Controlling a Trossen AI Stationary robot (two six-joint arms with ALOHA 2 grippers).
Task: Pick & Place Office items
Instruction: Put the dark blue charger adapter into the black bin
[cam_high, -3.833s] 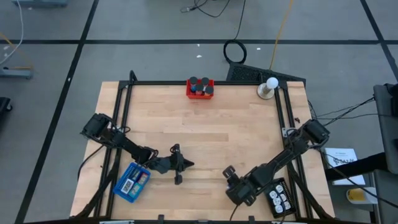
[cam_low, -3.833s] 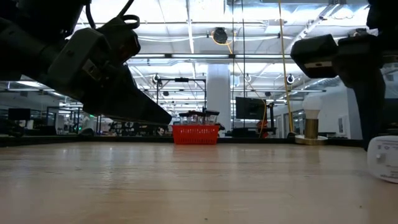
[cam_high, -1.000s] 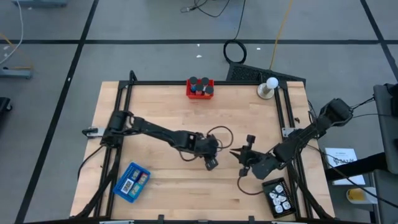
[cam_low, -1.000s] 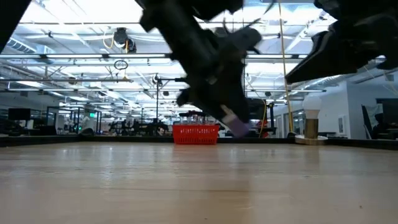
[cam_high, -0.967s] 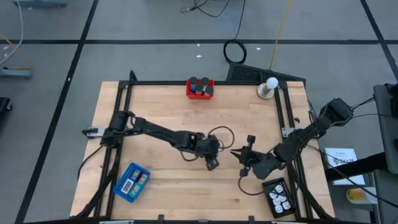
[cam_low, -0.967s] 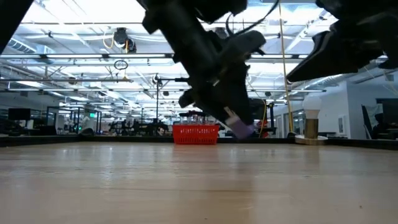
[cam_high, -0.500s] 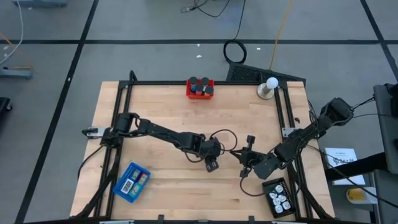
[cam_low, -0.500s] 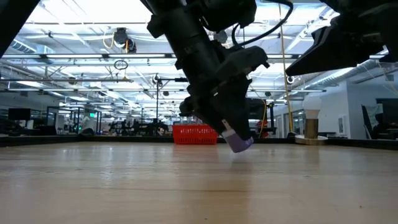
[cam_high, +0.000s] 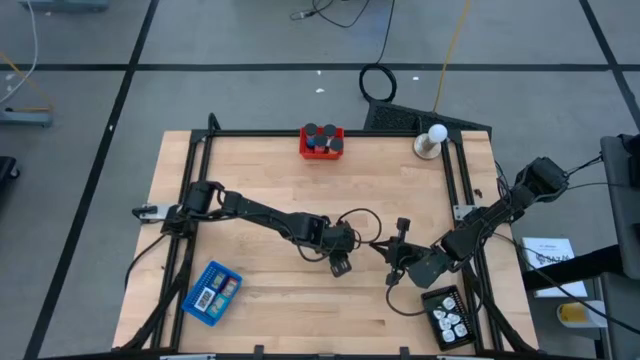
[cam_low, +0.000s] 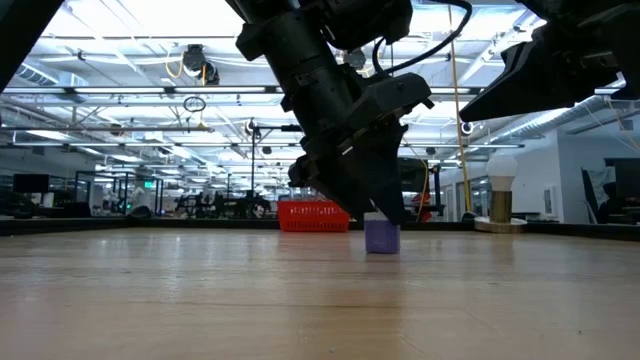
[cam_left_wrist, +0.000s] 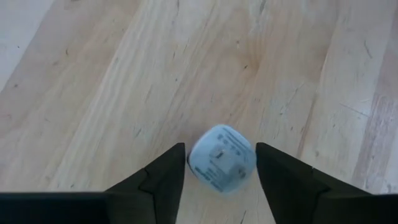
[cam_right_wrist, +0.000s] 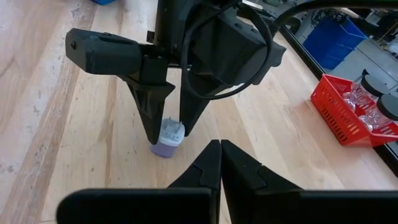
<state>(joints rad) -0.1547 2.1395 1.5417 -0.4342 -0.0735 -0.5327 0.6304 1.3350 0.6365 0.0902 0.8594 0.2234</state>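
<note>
From my station the nearest things are the two trays along the front of the desk (cam_high: 260, 180): the blue tray (cam_high: 212, 292) with white-labelled pieces at front left, and the black tray (cam_high: 448, 316) holding pale pieces at front right, beside the right arm.

Next comes the work itself, near the middle of the desk. My left pincer (cam_low: 378, 218) points down over a small purple piece (cam_low: 382, 237) that stands upright on the wood. In the left wrist view its fingers (cam_left_wrist: 163, 177) sit either side of the piece's pale labelled top (cam_left_wrist: 222, 160) with no gap showing, so I read the jaws as closed on it, the piece resting on the desk but still held. The right wrist view agrees: the purple body stands on the boards between the two dark tips.

My right pincer (cam_right_wrist: 217, 163) hovers just beside it, aimed at the left one, its fingers pressed together on nothing.

Farther back, at the rear edge, sits the red tray (cam_high: 322, 143) with black round cylinders (cam_high: 321, 132) in it, and to its right the white ball on a round stand (cam_high: 435, 140).

I judge this to be the release step: the purple piece is set down mid-desk, apart from every tray. The next move calls for opening the left pincer and lifting it straight up so the tips clear the piece without tipping it; if the right arm is to take it over, its jaws must first open wide enough to straddle the piece
</note>
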